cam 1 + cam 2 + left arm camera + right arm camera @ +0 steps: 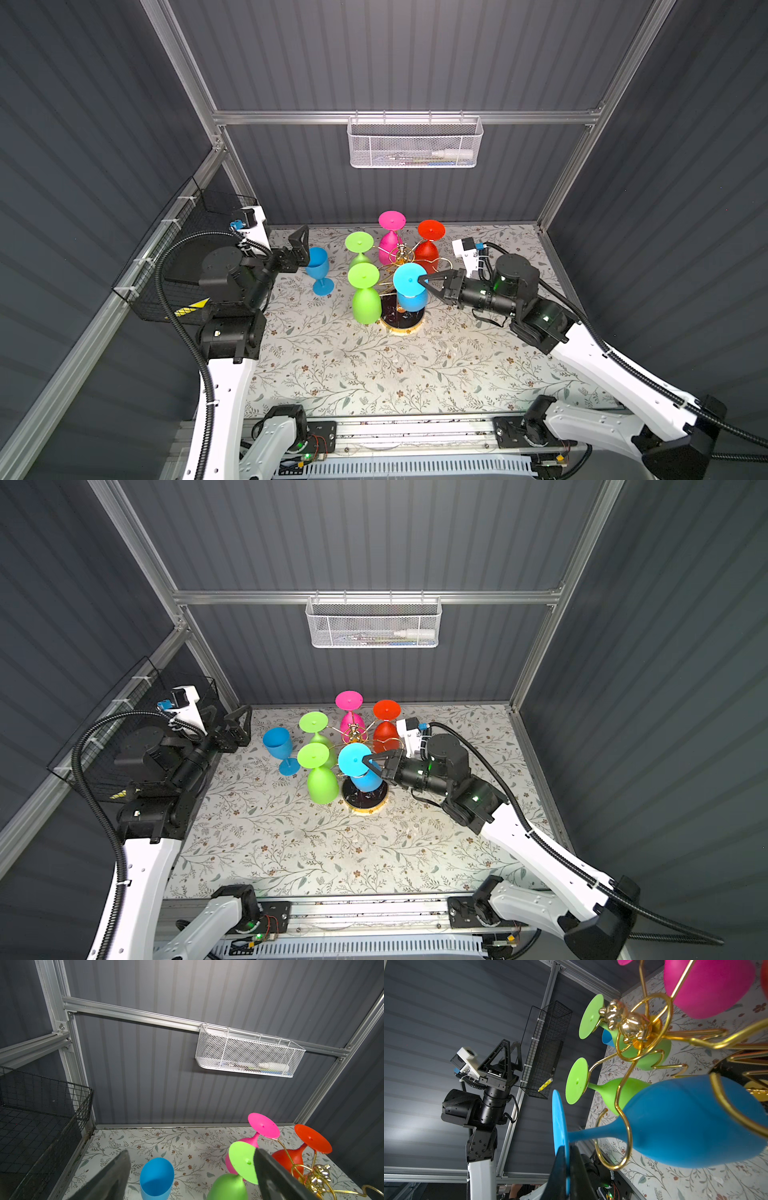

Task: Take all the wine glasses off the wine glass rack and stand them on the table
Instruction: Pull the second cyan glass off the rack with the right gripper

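Observation:
The gold wine glass rack (401, 252) (353, 732) stands on its round black base (411, 323), seen in both top views. Several wine glasses hang on it upside down. The near one is a cyan wine glass (409, 279) (352, 759) (685, 1122) whose stem sits in a gold ring loop (623, 1142). My right gripper (424, 279) (368, 762) (568, 1154) is shut on the rim of its foot. My left gripper (304, 251) (243, 728) (191, 1152) is open and empty, beside an upright blue glass (318, 266) (156, 1178).
Two green glasses (365, 291), a pink one (390, 232) and a red one (429, 245) also hang on the rack. A white mesh basket (413, 143) hangs on the back wall. A black wire basket (187, 266) is fixed at the left wall, behind the left arm.

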`<state>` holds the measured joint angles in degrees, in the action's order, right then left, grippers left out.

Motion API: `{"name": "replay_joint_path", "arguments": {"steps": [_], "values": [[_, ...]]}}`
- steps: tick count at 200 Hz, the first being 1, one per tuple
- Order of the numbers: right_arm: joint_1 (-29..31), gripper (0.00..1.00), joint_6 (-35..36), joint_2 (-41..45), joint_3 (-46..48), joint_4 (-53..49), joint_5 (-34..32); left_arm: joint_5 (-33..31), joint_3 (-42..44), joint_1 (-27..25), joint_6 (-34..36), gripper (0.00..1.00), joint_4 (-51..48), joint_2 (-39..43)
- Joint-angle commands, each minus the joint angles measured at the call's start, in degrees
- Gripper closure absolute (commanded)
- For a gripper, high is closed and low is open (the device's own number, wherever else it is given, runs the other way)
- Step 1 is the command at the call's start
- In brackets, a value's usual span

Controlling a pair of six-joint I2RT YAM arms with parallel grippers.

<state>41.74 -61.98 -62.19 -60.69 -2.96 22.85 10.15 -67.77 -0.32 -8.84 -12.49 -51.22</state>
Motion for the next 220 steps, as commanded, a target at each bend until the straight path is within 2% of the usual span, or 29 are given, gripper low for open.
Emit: {"name": "replay_joint_path", "arguments": {"steps": [1,128,133,150,220], "values": [[0.3,1.0,-0.9,-0.6,-1.6,2.9,-1.0,0.5,-1.5,0.3,0.2,0.06,-0.8,0.9],[0.4,1.0,-2.1,-4.5,-2.3,6.0,-3.0,-0.2,-1.7,0.3,1.4,0.06,-1.7,1.7],[0.4,1.0,-2.0,-4.6,-2.4,6.0,-5.2,-0.3,-1.7,0.3,1.4,0.06,-1.6,1.7],[0.5,1.0,-2.0,-4.9,-2.7,6.4,-5.9,-0.2,-1.8,0.3,1.5,0.05,-1.7,1.8],[2.6,1.0,-1.4,-8.1,-5.3,5.7,-4.2,-0.7,-1.3,0.3,2.0,0.05,-2.1,2.4]]}}
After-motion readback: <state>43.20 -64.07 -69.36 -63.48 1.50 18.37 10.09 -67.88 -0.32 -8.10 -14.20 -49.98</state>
